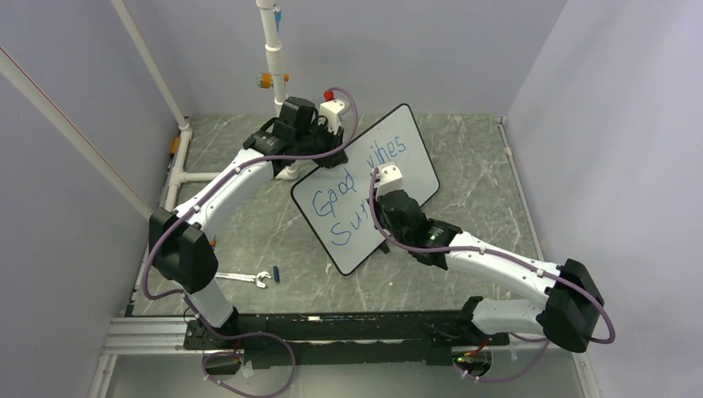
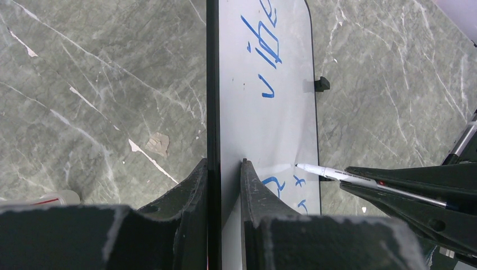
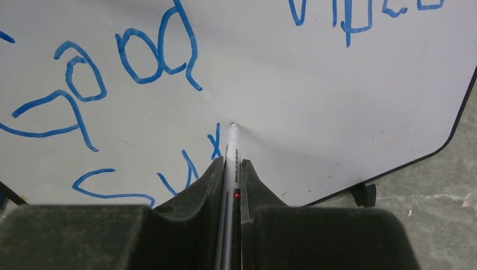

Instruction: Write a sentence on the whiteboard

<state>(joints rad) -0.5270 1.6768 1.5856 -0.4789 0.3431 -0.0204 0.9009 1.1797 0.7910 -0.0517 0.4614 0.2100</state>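
Note:
The whiteboard [image 1: 412, 157] stands tilted in the middle of the table, held up at an angle. Blue lettering on it reads "Good vibes" [image 1: 351, 176], with a short scrawl [image 1: 343, 222] beneath. My left gripper [image 1: 329, 141] is shut on the board's far edge; the left wrist view shows its fingers [image 2: 225, 169] clamped either side of the black frame [image 2: 212, 84]. My right gripper [image 1: 380, 189] is shut on a white marker [image 3: 232, 143]. The marker's tip touches the board [image 3: 315, 95] just right of the scrawl. The marker also shows in the left wrist view [image 2: 332, 173].
A metal wrench [image 1: 247, 278] and a small blue cap [image 1: 275, 274] lie on the grey marble table left of the board. A white pipe stand [image 1: 272, 66] rises at the back, with pipe rails [image 1: 186, 174] on the left. The board's black foot [image 3: 364, 194] rests on the table.

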